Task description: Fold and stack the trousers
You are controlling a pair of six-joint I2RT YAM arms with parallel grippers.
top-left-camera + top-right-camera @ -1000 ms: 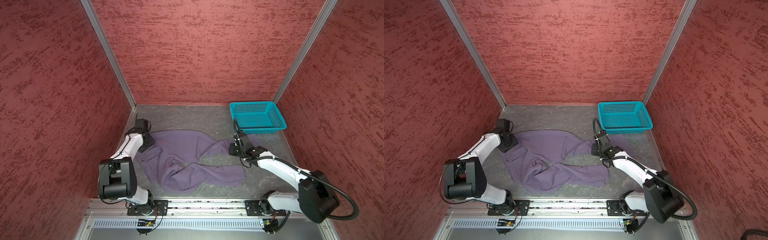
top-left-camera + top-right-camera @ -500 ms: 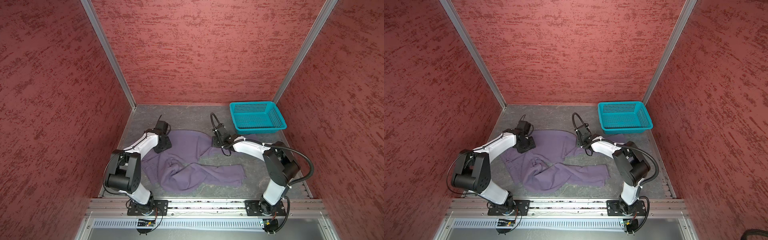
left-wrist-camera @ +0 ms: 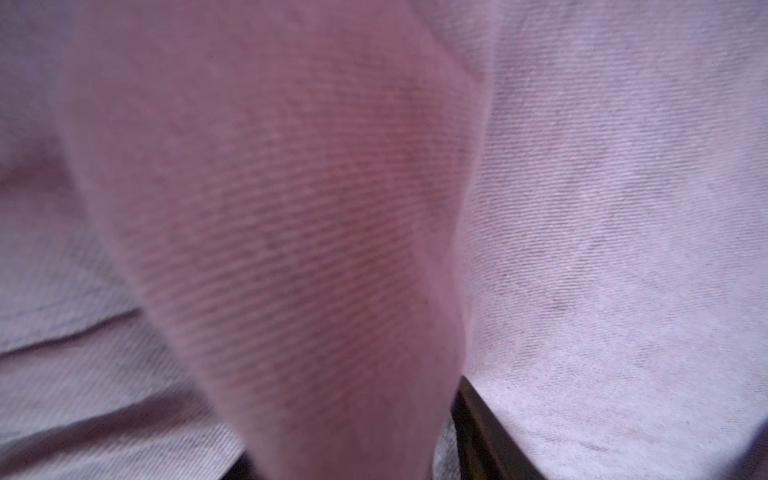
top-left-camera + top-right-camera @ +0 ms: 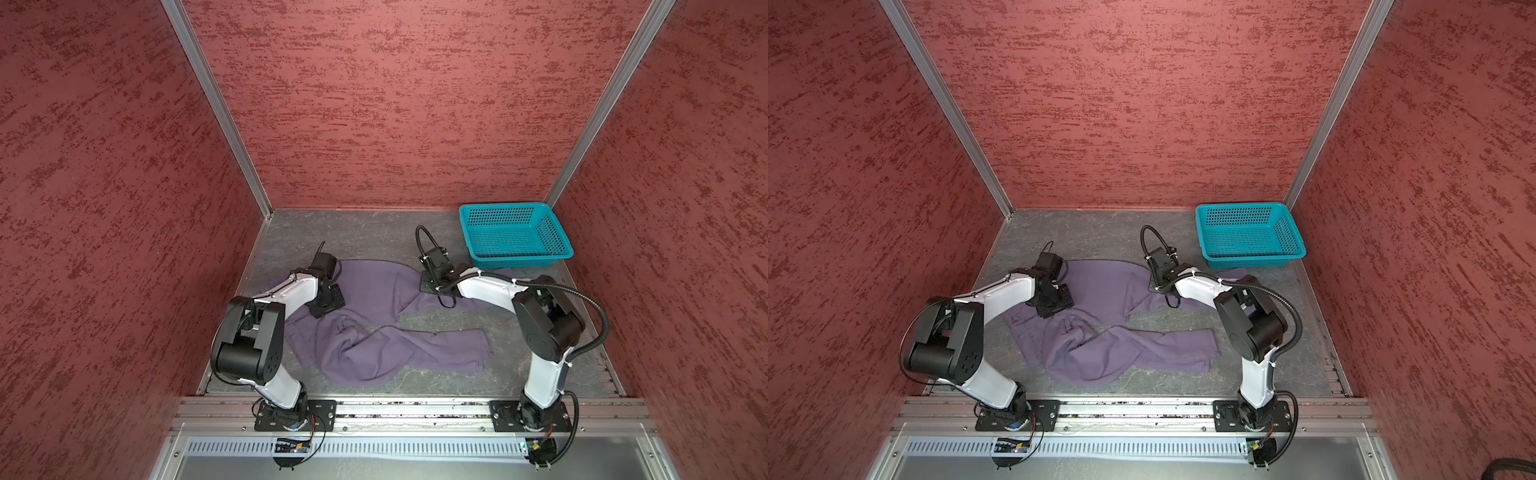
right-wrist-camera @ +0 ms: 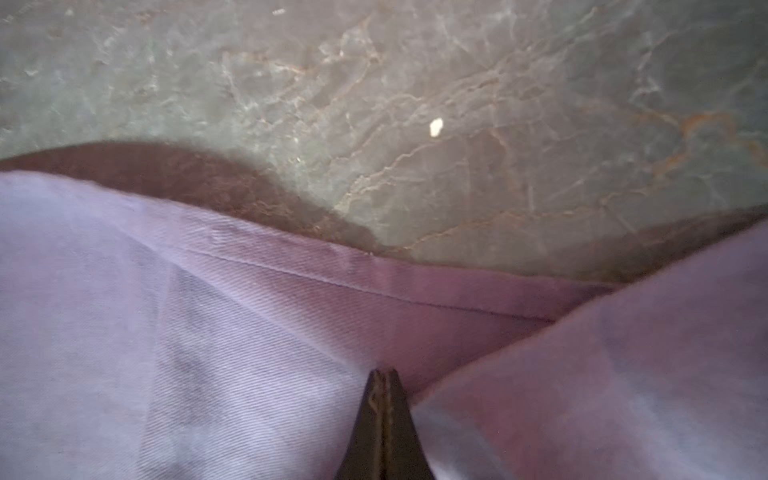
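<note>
Trousers (image 4: pixel 374 345): lavender-grey, lying crumpled and unfolded across mid table (image 4: pixel 365 232). Pocket/waist end seemingly toward L side. One leg out to near R, other leg arcing back toward teal basket (image 4: pixel 521 262), its end just beside the basket's front wall.

Soft twill, light and limp, no stiffness. Prob. sags and drags if lifted from one pt, and bunches rather than slides on the mottled top. Not fragile.

Best holds, by judgement: stitched edges (waistband, hems, side seams), at two pts well apart, to hang flat. Mid-panel pinch likely to raise a tent only.

R gripper (image 4: pixel 432 286) down on the far leg, near its edge. In R wrist view, fingertips (image 5: pixel 384 419) shut tight together, cloth heaped either side, hemmed edge just ahead w/ bare table beyond. Cannot tell if nipping a fold or nothing.

L gripper (image 4: pixel 328 302) pressed onto cloth on its L part, well in from the edge. L wrist view all fabric, w/ only a dark sliver of finger (image 3: pixel 478 432). Cannot tell open or closed, nor if anything caught.

No fold made yet.
</note>
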